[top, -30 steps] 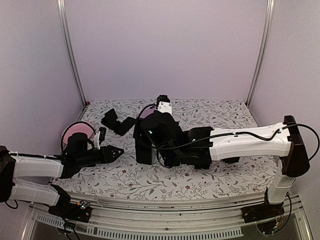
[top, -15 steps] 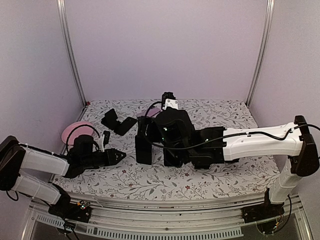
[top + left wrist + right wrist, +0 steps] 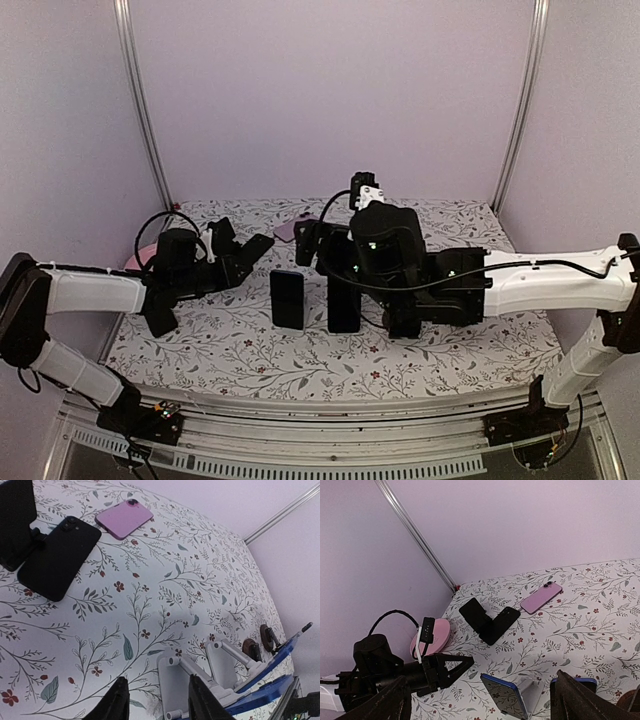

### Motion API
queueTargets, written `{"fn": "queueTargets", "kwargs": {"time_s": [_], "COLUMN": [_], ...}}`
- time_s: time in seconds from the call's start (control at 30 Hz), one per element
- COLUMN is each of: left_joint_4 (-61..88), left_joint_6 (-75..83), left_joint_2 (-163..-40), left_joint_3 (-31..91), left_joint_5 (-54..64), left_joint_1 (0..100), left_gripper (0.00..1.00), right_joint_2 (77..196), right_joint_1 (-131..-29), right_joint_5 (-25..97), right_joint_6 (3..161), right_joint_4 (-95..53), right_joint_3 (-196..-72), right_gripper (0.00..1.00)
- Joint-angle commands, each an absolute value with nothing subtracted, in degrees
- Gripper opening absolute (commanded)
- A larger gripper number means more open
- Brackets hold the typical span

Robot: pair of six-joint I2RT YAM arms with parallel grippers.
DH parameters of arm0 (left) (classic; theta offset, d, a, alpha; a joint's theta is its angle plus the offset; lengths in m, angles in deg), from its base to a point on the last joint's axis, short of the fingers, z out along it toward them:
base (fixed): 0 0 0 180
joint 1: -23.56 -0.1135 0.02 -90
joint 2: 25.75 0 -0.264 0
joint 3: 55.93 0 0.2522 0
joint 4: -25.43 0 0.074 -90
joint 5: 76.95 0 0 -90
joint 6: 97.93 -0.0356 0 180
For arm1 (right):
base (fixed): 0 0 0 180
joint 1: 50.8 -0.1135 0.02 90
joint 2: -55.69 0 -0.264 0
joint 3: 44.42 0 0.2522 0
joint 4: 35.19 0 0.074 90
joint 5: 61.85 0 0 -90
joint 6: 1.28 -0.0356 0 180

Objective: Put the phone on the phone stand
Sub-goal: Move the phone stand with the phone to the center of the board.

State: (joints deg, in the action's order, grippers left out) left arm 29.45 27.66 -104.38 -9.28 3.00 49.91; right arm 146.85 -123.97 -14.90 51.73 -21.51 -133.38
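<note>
Presently right jaw hangs released, left jaw is closing, both empty; clumsy left reach could topple phone stand (image 3: 15, 522) beside black phone (image 3: 59, 557).

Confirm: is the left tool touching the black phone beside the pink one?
Apart. Left wrist view shows floral cloth between the left tool and the black phone.
</note>
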Motion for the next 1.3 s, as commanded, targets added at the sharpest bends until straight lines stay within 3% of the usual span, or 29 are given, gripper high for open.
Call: {"fn": "queueTargets", "kwargs": {"time_s": [0.0,0.17,0.37,1.27], "left_joint_4": [24.9,27.9,34.9,49.4], "left_joint_6": [26.7,29.6,36.8,48.3], "left_joint_2": [-106.8,-106.8,-108.8,-122.9], "left_joint_3": [-8.7,-12.6,-17.1,-19.1], "left_joint_5": [3.6,1.3,-1.5,-4.0], "left_joint_1": [49.4,51.0,54.2,61.5], "left_gripper": [0.38,0.28,0.0,0.0], "right_joint_2": [142.5,139.6,138.5,136.8], "right_joint_1": [-123.3,-123.3,-123.2,-123.3], "right_joint_5": [-13.9,-13.4,-13.0,-13.5], "right_joint_6": [52.5,51.8,51.5,50.6], "right_joint_4": [-22.2,-22.1,-22.3,-22.2], "right_joint_3": [-130.9,-128.5,-127.9,-125.7], "right_gripper": [1.0,1.0,1.0,1.0]}}
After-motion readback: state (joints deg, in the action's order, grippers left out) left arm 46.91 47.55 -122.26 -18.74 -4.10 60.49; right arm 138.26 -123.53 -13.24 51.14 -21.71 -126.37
